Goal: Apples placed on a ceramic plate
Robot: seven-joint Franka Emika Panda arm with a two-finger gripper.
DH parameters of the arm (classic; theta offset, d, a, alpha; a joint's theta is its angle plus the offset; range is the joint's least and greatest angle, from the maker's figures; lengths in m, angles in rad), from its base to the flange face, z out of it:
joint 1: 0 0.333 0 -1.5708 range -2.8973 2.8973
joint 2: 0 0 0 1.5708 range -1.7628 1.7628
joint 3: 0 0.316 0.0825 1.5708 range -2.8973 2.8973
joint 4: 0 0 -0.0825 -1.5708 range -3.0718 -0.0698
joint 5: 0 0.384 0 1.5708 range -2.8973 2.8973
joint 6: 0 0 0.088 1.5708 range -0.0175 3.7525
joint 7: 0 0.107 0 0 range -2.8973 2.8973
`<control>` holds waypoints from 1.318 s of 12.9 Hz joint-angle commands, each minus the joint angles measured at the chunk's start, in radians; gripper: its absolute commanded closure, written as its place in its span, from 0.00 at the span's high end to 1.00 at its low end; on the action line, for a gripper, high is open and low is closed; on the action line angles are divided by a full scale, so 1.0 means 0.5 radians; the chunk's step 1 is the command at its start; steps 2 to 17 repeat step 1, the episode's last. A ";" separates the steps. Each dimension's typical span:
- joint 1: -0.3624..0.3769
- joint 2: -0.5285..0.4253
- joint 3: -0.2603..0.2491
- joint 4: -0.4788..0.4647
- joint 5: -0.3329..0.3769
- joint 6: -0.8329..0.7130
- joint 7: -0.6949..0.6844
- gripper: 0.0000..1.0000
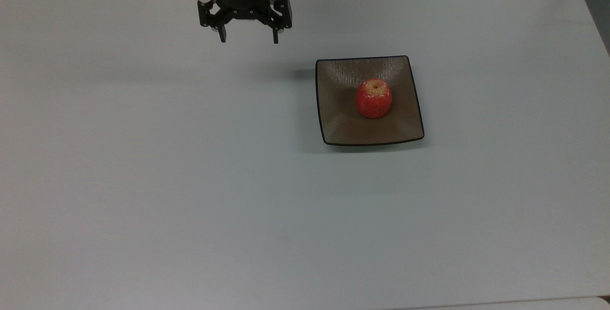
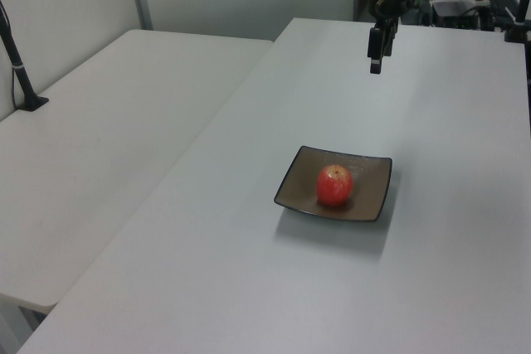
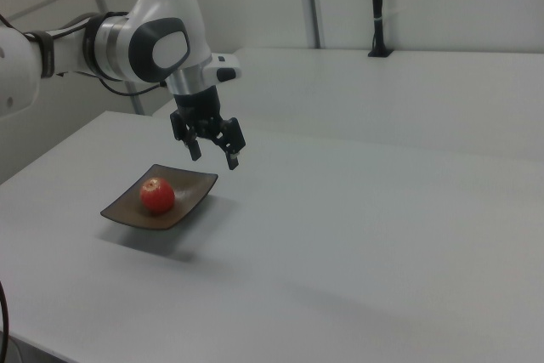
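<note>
We see the hand (image 1: 248, 39) hanging above the white counter (image 1: 190, 181) with its two fingers (image 1: 222, 35) spread wide apart, holding nothing and touching nothing. In the top view it sits at about ten o'clock from the ceramic plate (image 1: 340, 124), well apart from it. The apple (image 1: 374, 99) rests near the plate's middle, stem dimple upward.

The plate (image 1: 336, 110) looks like glazed ceramic, glossy brown with fine ridged streaks near its far edge and a thin dark rim. The apple (image 1: 374, 99) has speckled, faintly shiny red skin. The table (image 1: 190, 181) is smooth, matt white. The gripper (image 1: 249, 41) is matt black under a glossy white plastic shell.
</note>
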 commanded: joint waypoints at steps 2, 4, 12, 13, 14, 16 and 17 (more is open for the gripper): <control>0.038 -0.059 -0.041 -0.058 0.041 -0.019 -0.021 1.00; 0.038 -0.059 -0.041 -0.058 0.041 -0.019 -0.021 1.00; 0.038 -0.059 -0.041 -0.058 0.041 -0.019 -0.021 1.00; 0.038 -0.059 -0.041 -0.058 0.041 -0.019 -0.021 1.00; 0.038 -0.059 -0.041 -0.058 0.041 -0.019 -0.021 1.00; 0.038 -0.059 -0.041 -0.058 0.041 -0.019 -0.021 1.00; 0.038 -0.059 -0.041 -0.058 0.041 -0.019 -0.021 1.00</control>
